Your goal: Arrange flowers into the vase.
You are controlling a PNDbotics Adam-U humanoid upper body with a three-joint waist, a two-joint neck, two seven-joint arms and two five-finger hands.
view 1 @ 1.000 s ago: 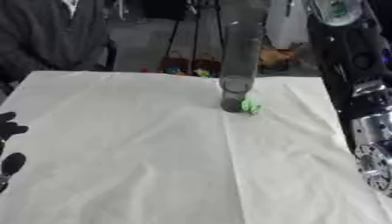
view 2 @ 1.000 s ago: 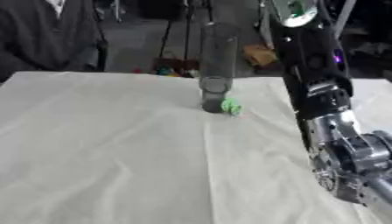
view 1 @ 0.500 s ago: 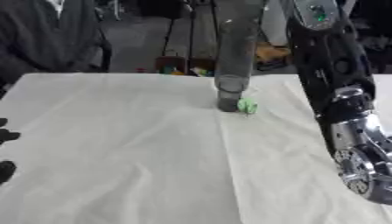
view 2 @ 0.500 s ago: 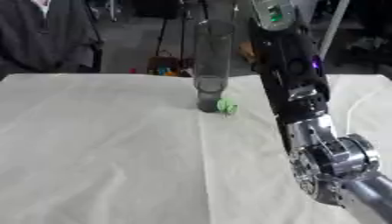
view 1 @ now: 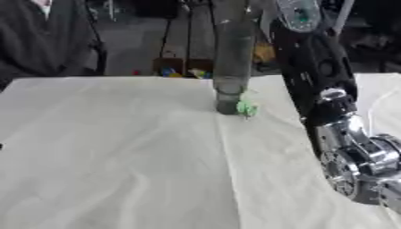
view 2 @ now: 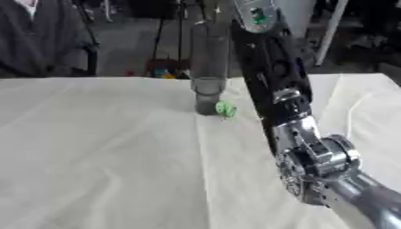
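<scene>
while nothing sits in the vase yet, looks like an early step, reaching for a stem; stands upright at the far middle of the white cloth, small green thing touching its base; right arm stretches up past it, hand out of sight, state impossible to tell; left hand unseen; next calls for finding a flower.

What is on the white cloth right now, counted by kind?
Tall clear vase: 1
Small green thing at the vase's base: 1
Robot right arm reaching over the cloth: 1
Total: 3
</scene>
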